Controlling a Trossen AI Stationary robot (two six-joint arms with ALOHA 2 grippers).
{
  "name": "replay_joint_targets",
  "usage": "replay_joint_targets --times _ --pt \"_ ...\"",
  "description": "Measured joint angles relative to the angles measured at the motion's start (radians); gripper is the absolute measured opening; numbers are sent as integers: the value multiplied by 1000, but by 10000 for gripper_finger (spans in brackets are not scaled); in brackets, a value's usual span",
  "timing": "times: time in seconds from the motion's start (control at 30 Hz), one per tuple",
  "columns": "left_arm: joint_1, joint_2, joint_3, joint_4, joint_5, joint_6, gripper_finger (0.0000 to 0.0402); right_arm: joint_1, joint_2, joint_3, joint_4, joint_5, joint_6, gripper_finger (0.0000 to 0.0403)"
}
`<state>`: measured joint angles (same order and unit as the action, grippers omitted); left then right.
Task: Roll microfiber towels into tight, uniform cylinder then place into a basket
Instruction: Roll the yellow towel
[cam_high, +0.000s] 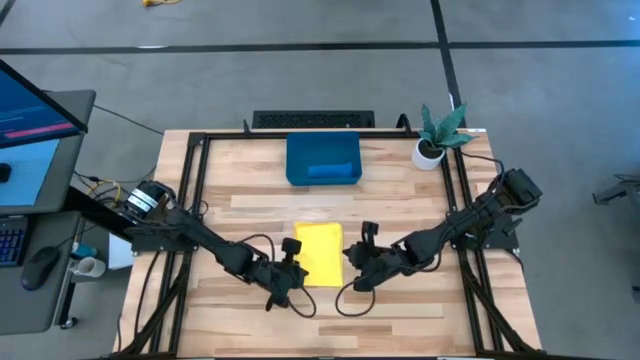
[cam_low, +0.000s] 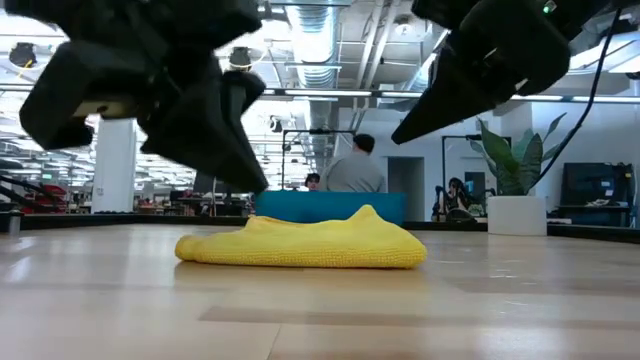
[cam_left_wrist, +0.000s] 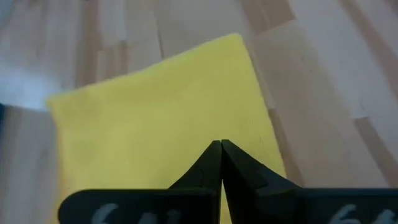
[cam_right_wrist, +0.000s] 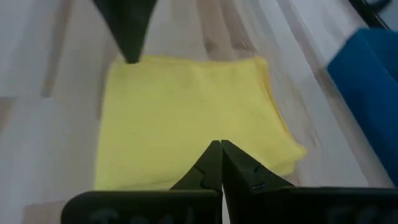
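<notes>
Yellow towel (cam_high: 320, 252) lies folded, unrolled, near the surface's front edge; both grippers flank it, jaws pressed together, gripping nothing. Rolling must start.

Two dark jointed arms

Matte black links, looped black cables; left gripper (cam_left_wrist: 221, 149) and right gripper (cam_right_wrist: 221, 148) taper to wedge-shaped black fingers.
</notes>
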<state>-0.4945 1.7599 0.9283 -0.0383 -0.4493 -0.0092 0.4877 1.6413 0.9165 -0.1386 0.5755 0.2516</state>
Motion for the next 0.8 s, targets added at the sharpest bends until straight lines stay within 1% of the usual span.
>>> replay_joint_targets --times 0.13,0.23,0.37,0.47,0.57,0.63,0.7,0.8 --pt "-36 0 67 -88 -55 4 0 34 0 0 45 -2 -48 23" --pt "-53 0 92 -102 -61 7 0 58 0 0 75 -3 -82 26" --pt "-68 -1 111 -100 -61 16 7 76 0 0 82 -5 -70 29" --pt "-70 -1 111 -107 -58 13 17 82 0 0 90 -50 -62 29" --pt "-70 -1 111 -107 -56 -9 35 79 0 0 104 -115 -74 33" --pt "-70 3 111 -108 -56 -35 54 79 0 0 103 -138 -74 41" --pt "-70 5 111 -118 -52 -60 77 80 0 0 103 -148 -74 55" --pt "-66 8 111 -146 -3 -121 116 81 0 0 108 -160 -76 84"
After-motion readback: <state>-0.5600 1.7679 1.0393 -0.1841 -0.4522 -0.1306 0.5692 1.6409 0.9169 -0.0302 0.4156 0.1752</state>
